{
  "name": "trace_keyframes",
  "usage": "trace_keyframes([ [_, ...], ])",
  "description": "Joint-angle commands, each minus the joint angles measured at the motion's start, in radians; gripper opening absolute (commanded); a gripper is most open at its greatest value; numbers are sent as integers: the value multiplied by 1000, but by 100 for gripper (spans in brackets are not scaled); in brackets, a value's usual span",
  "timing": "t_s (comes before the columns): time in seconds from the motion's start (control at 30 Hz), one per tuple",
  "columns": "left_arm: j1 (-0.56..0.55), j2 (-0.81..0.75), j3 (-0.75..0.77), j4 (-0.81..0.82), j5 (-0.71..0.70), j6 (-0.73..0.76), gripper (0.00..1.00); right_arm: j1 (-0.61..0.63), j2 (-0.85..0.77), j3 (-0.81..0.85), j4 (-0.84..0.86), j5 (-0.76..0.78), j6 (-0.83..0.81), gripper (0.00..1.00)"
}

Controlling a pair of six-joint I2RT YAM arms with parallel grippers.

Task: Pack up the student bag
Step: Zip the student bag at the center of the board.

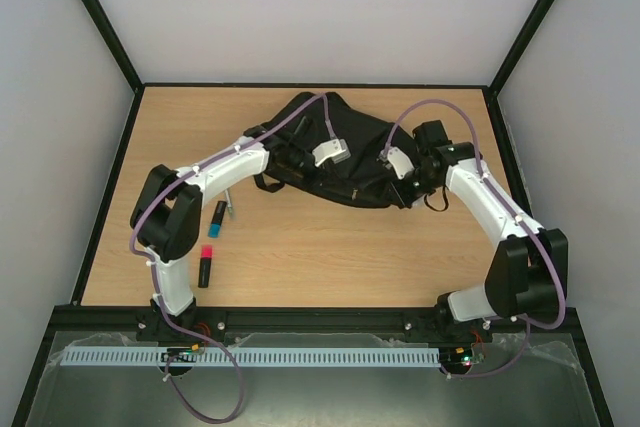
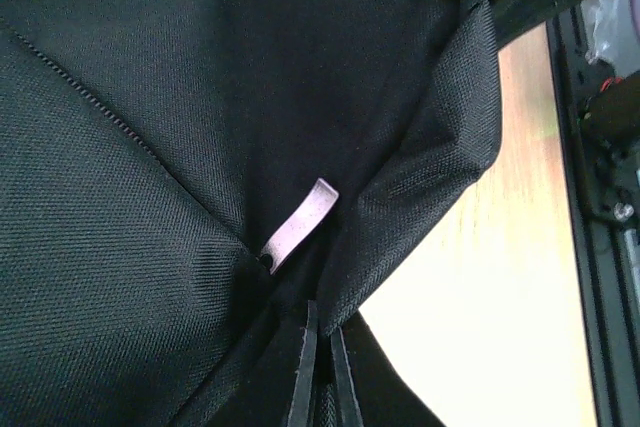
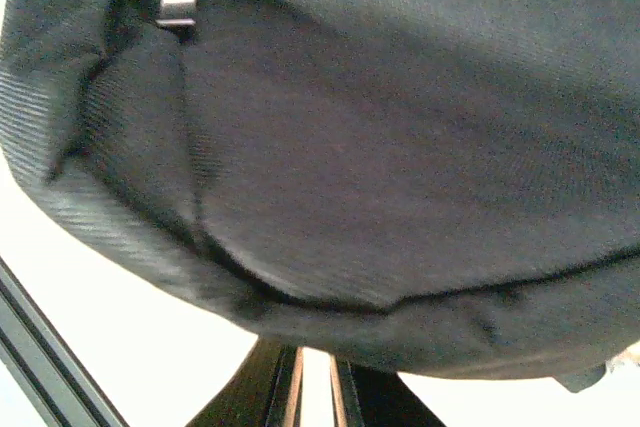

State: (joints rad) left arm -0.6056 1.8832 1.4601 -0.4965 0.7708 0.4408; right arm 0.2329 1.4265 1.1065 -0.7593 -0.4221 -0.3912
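The student bag (image 1: 352, 129), a large black fabric backpack, lies at the far middle of the table. My left gripper (image 1: 340, 169) is on its middle part. In the left wrist view its jaws (image 2: 322, 322) are shut on a fold of the bag's fabric (image 2: 150, 147), just below a pale lilac tag (image 2: 300, 227). My right gripper (image 1: 388, 179) is at the bag's right side. In the right wrist view its jaws (image 3: 315, 355) stand almost together at the bag's lower edge (image 3: 400, 197), and the fabric hides the tips.
A black highlighter with a blue cap (image 1: 216, 217) and one with a pink cap (image 1: 205, 267) lie on the wooden table (image 1: 330, 257) left of centre. A thin pen (image 1: 230, 205) lies beside the blue one. Black frame rails border the table.
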Motion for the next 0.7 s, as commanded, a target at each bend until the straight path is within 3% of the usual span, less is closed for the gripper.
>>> trace_keyframes([
  [0.0, 15, -5, 74, 59, 93, -180, 2, -3, -82, 38, -22, 9, 13, 10],
  [0.2, 13, 23, 143, 139, 182, -346, 2, 89, -215, -24, 93, 44, 2, 26],
  [0.4, 4, 64, 209, 201, 215, -421, 2, 129, -192, -29, 164, 145, 98, 28],
  [0.5, -7, 73, 240, 220, 224, -441, 2, 135, -206, -39, 272, 283, 157, 42],
  [0.67, -28, 79, 272, 245, 226, -465, 2, 140, -210, -61, 391, 297, 160, 46],
])
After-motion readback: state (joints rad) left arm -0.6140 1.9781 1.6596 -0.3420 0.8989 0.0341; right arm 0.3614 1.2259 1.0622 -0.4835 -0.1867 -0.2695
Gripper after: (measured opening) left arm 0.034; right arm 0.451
